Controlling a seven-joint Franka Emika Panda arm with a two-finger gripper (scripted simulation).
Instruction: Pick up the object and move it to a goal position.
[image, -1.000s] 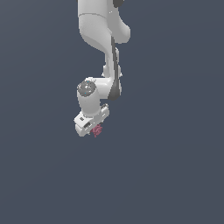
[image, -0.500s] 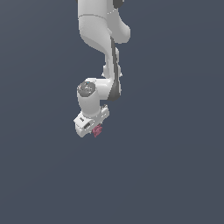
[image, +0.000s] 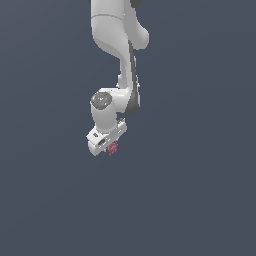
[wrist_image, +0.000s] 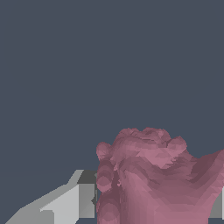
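Note:
The object (image: 113, 148) is a tiny pinkish-red, lumpy, spiky-edged piece held at the tip of my white gripper (image: 111, 146), which hangs from the arm in the middle of the exterior view. In the wrist view the object (wrist_image: 153, 179) fills the space between the fingers, with one grey finger (wrist_image: 72, 203) pressed against its side and a sliver of the other finger (wrist_image: 217, 205) at the frame's edge. The gripper is shut on the object.
A plain dark grey-blue surface (image: 200, 200) surrounds the arm in both views. No other objects or containers show.
The arm and the held object have shifted only very slightly; the grip is unchanged.

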